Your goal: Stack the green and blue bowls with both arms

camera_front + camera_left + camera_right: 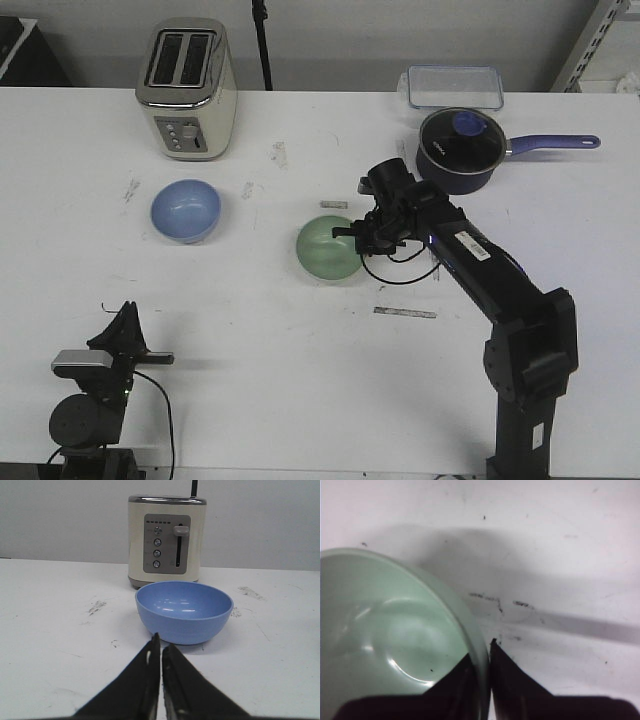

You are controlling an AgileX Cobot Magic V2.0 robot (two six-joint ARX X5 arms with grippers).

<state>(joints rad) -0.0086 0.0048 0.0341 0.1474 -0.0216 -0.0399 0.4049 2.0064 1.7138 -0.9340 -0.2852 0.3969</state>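
We note the right gripper (482, 667) reaching across the white surface (300, 380), its jaws pinching the near-right rim of the green bowl (329, 249), one finger inside, one outside. The bowl sits mid-surface; we cannot tell whether it is lifted yet. The blue bowl (186, 210) stands well apart to the left, in front of the toaster (187, 88). The left gripper (161, 652) is parked low at the near-left edge, jaws pressed together on nothing, pointing at the blue bowl.

Risks as we judge them: the grip is thin, on a glossy rim at one side only, so the bowl could tilt or slip out on the carry. The saucepan (459, 150) and lidded container (452, 87) sit close behind the right arm; a wide swing could clip them. If the left jaws advance without spreading, they would merely shove the blue bowl toward the toaster.
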